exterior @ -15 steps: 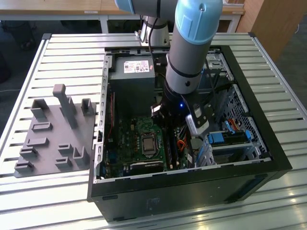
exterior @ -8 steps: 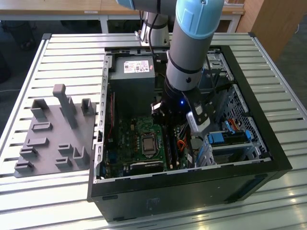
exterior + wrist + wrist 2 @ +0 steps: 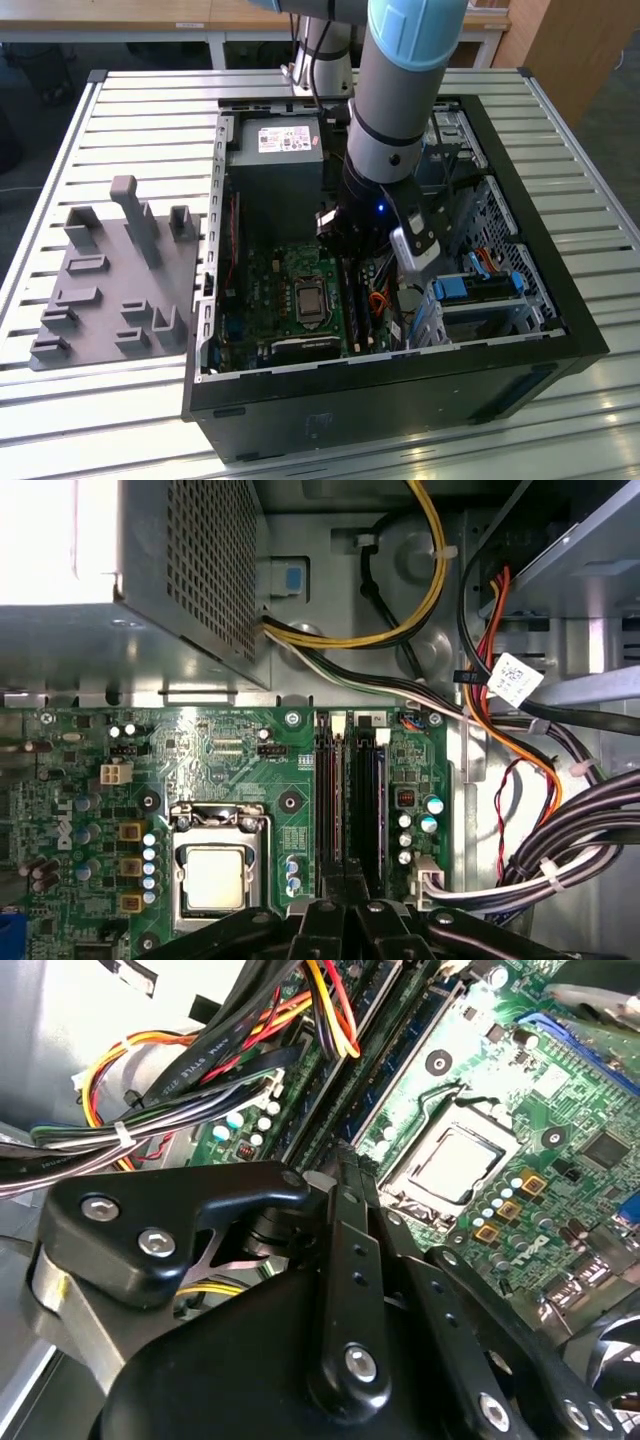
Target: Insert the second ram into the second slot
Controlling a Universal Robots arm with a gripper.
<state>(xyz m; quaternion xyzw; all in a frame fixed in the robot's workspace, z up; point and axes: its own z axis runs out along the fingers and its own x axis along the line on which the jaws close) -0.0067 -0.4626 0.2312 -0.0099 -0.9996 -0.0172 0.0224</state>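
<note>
One arm (image 3: 400, 90), one hand (image 3: 352, 238), one open computer case (image 3: 540, 300) on a slatted bench (image 3: 150, 110), with one grey fixture block (image 3: 115, 280) lying on the bench toward the exterior view's left. Inside the case: one green motherboard (image 3: 230, 770), one processor socket (image 3: 215, 875) with a bare metal lid, one silver power supply (image 3: 170, 570), one bundle of yellow, red and black cables (image 3: 500, 730). Beside the socket in the first wrist view, a group of parallel memory slots (image 3: 350, 800), apparently four, though hard to count. Second ram (image 3: 373, 810) seemingly a dark stick standing on edge in one of those slots, long axis running along the slot, from the board edge near the power supply toward the hand; colour and label not discernible from this angle. Hand lowered deep into the case directly over the slots, black linkage bars (image 3: 345, 1290) drawn close together in both wrist views, fingertips hidden beneath the linkage, so impossible to tell whether pressed onto the stick or merely hovering just above it.
</note>
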